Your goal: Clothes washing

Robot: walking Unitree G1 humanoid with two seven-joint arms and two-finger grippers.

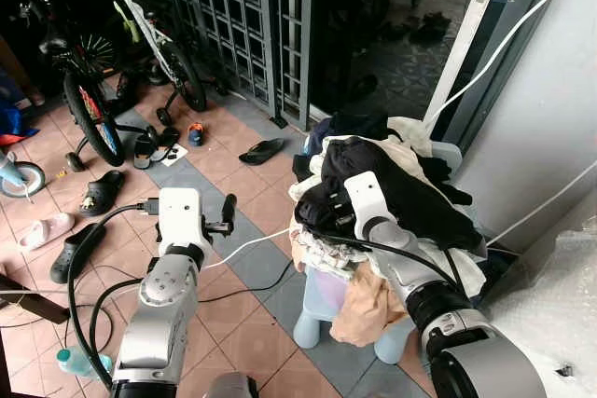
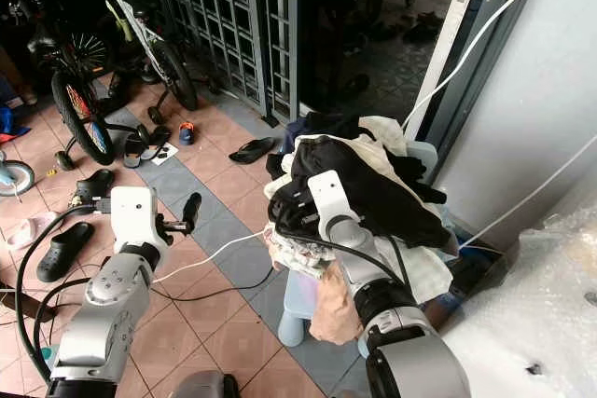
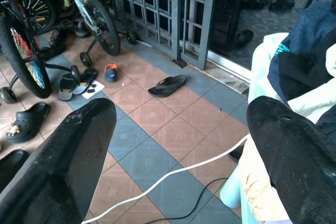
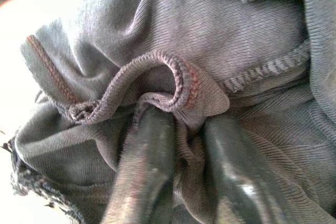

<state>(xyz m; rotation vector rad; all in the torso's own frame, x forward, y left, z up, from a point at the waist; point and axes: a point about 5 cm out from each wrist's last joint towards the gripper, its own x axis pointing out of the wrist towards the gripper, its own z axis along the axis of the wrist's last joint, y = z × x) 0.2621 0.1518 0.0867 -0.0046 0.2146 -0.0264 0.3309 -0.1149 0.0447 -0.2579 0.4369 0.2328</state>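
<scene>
A heap of clothes [image 1: 401,151] is piled on a light blue plastic stool [image 1: 322,309] by the wall. My right gripper [image 1: 353,199] is pushed into the left side of the heap. In the right wrist view it [image 4: 186,129] is shut on a fold of a dark grey ribbed garment [image 4: 210,40], with a hemmed edge bunched between the fingers [image 4: 142,166]. That dark garment [image 1: 415,195] drapes over the top of the pile. My left gripper [image 1: 224,216] hangs in the air left of the stool, above the tiled floor, open [image 3: 181,111] and holding nothing.
A white cable [image 1: 247,247] and a black cable run across the tiles under my left arm. Bicycles [image 1: 89,90] and several sandals and clogs [image 1: 261,149] lie along a metal gate [image 1: 233,16]. A grey wall [image 1: 550,118] stands right of the stool. A bottle [image 1: 75,361] lies near my left.
</scene>
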